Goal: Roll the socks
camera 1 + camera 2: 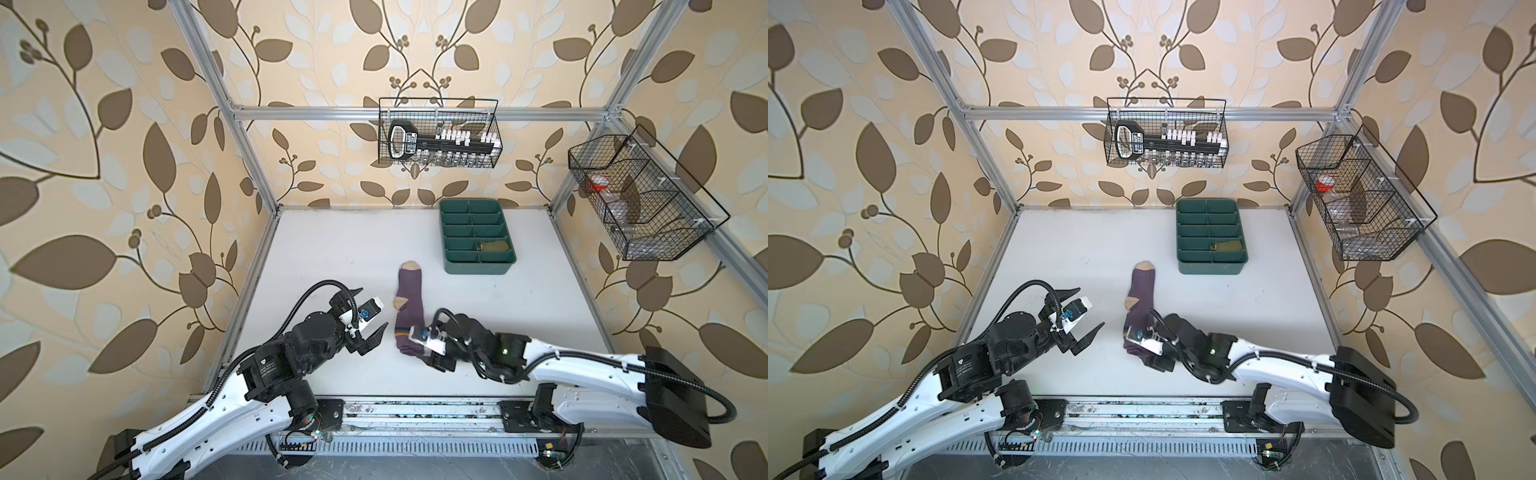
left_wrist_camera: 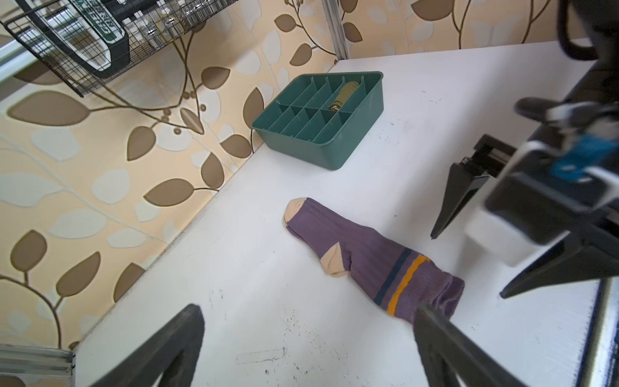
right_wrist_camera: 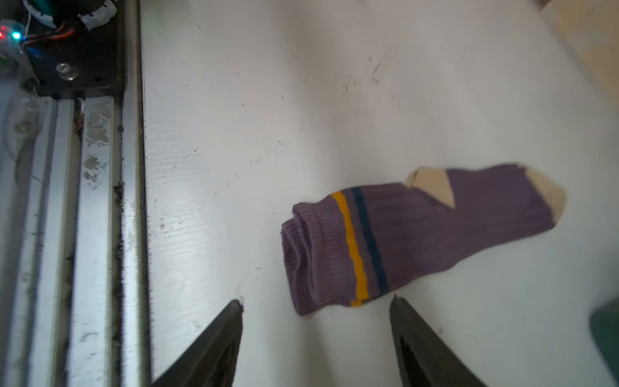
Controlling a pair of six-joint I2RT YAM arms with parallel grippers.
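Right gripper [image 3: 316, 299] parted; purple sock [image 3: 418, 234] just beside.

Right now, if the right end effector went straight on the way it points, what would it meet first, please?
Most likely the purple sock: its cuff lies just ahead of the open right end effector, squarely in its path. Depth is unclear, so the table might come first.

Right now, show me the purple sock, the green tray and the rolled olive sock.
purple sock [image 1: 410, 320]: in a top view, on its ribbed leg.
green tray [image 1: 478, 268]: in a top view, on its near outer wall.
rolled olive sock [image 2: 345, 93]: left wrist view, middle of the roll.
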